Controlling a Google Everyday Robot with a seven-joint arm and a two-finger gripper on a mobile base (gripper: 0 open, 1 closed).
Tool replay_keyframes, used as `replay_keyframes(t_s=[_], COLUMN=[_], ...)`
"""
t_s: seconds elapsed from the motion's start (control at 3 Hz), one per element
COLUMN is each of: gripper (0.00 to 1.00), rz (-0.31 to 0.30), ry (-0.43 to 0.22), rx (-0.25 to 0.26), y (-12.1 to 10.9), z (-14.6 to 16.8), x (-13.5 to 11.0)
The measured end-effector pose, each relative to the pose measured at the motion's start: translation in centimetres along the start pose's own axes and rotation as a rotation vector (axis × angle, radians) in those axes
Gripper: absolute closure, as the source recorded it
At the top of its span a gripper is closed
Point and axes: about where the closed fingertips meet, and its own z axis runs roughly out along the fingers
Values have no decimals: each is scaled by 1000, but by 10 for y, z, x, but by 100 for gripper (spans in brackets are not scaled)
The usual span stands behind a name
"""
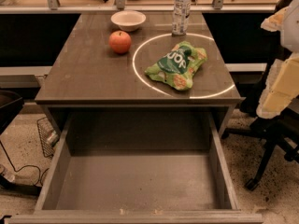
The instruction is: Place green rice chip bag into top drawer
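The green rice chip bag (177,65) lies flat on the grey-brown table top (88,73), right of centre, inside a bright ring of light. It is crumpled light green with a dark-green centre panel and white lettering. The top drawer (135,181) is pulled wide open below the table's front edge, and its flat bottom is bare. My gripper is partly in view. Its pale body and fingers show at the right edge, beside the table and clear of the bag.
A red-orange apple (120,41) sits left of the bag. A white bowl (128,19) and a clear water bottle (181,10) stand at the back. A black chair base (268,157) is on the right, and a wire basket (46,134) and cables are on the left floor.
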Motion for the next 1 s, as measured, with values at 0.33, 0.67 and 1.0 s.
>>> replay_keyframes(t_s=[0.33, 0.67, 1.0], gripper=[0, 0, 0], rz=[0, -56, -158], ry=[0, -30, -128], rx=[0, 56, 99], y=[0, -24, -57], z=[0, 5, 14], x=[0, -9, -25])
